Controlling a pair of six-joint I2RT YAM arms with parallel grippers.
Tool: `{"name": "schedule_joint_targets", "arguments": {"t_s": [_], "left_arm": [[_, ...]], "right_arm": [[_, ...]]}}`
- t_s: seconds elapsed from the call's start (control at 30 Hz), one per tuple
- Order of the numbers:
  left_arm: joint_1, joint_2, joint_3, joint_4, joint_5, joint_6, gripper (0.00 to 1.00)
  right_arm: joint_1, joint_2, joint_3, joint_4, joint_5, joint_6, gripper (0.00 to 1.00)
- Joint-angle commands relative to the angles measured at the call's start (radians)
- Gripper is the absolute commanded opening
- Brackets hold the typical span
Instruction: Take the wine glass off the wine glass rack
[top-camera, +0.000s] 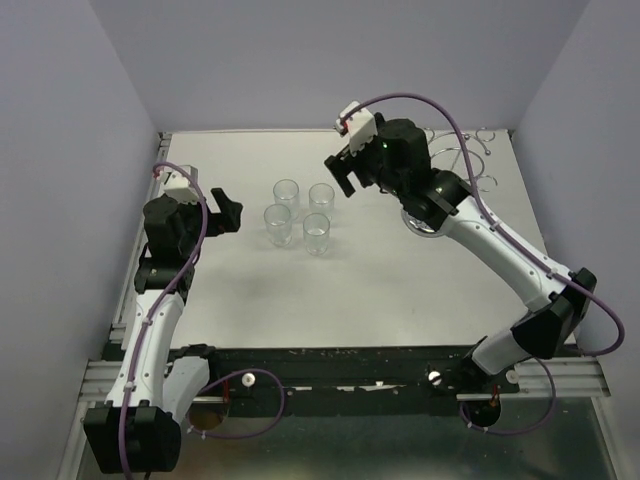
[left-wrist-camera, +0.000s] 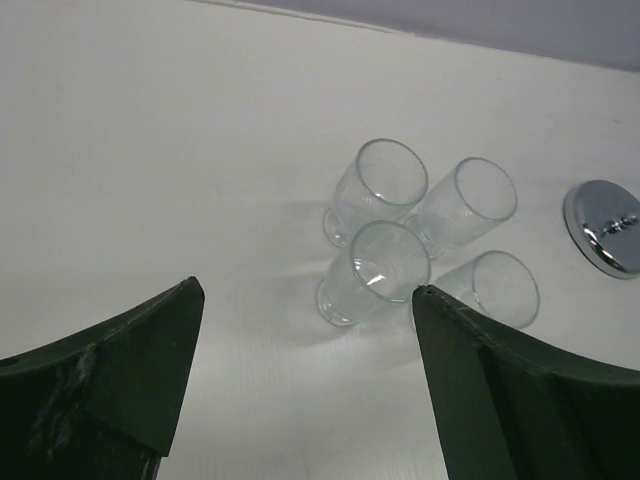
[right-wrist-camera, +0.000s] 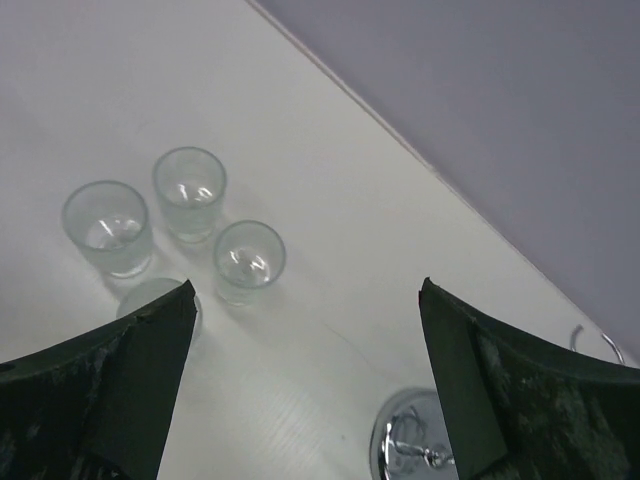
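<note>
The chrome wine glass rack stands at the back right; its mirrored disc base and looped ring top show around my right arm, which hides much of it. I cannot see a glass hanging on it. Several clear glasses stand upright in a cluster mid-table. My right gripper is open and empty, held high between the glasses and the rack. My left gripper is open and empty, left of the glasses. The left wrist view shows the glasses and the base; the right wrist view shows the glasses and the base.
Grey walls close the table on the left, back and right. The rack's hooks reach close to the back right corner. A black rail runs along the near edge between the arm bases.
</note>
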Motion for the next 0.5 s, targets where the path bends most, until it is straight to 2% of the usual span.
{"name": "schedule_joint_targets", "arguments": {"t_s": [0.0, 0.27, 0.47], "left_arm": [[0.0, 0.036, 0.015, 0.014, -0.155, 0.026, 0.99], [0.002, 0.093, -0.019, 0.065, -0.072, 0.055, 0.99], [0.002, 0.095, -0.05, 0.067, -0.09, 0.069, 0.99]], "right_arm": [[-0.007, -0.104, -0.175, -0.037, 0.35, -0.02, 1.0], [-0.018, -0.382, -0.536, 0.026, 0.367, -0.101, 1.0], [-0.192, -0.515, -0.674, -0.029, 0.301, -0.048, 1.0]]}}
